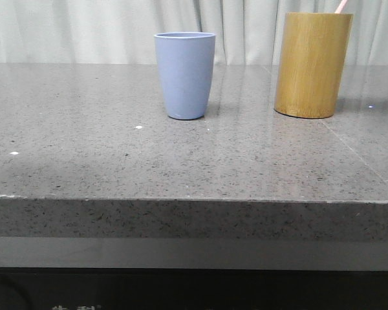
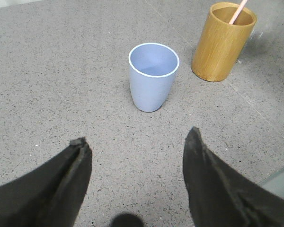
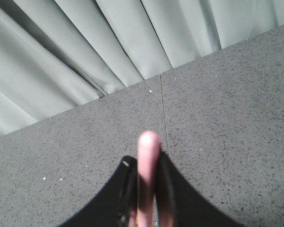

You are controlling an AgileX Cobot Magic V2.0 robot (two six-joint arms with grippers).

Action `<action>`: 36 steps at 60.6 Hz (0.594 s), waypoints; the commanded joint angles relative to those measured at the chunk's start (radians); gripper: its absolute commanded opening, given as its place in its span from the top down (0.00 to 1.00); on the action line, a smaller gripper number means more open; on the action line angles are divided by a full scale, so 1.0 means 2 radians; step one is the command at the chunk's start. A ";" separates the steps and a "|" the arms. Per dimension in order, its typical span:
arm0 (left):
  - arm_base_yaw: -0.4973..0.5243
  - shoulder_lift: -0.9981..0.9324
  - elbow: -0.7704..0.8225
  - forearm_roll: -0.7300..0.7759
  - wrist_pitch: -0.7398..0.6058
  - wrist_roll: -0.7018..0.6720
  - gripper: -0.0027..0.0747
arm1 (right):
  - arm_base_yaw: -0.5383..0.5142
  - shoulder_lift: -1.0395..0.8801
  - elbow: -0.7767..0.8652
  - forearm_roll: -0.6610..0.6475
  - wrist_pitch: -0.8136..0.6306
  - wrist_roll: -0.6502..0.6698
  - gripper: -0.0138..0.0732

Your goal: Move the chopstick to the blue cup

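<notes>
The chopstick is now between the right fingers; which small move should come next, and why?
Probably a straight lift. The right gripper is shut on the chopstick, whose lower part appears to stand inside the bamboo holder. The blue cup stands apart from the holder, open and empty, so the stick likely must rise above the holder's rim before it can travel across.

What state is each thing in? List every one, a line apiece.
blue cup: upright, empty.
bamboo holder: upright, with the chopstick in it.
chopstick: leaning in the holder, pinched higher up by the right gripper.
left gripper: open, holding nothing.
right gripper: shut on the chopstick.
</notes>
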State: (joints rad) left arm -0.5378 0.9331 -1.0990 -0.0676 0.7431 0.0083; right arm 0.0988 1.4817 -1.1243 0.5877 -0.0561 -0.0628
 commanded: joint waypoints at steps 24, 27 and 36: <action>-0.003 -0.003 -0.013 -0.006 -0.037 -0.001 0.41 | -0.001 -0.023 -0.123 -0.155 0.053 -0.006 0.92; -0.003 -0.003 -0.013 -0.006 -0.037 -0.001 0.41 | -0.001 -0.025 -0.155 -0.174 0.083 -0.006 0.92; -0.003 -0.003 -0.013 -0.006 -0.039 -0.001 0.41 | 0.003 -0.027 -0.246 -0.197 0.172 -0.006 0.92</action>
State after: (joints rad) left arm -0.5378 0.9347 -1.0990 -0.0676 0.7431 0.0083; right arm 0.0988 1.4790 -1.5029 0.2263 0.2620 -0.0648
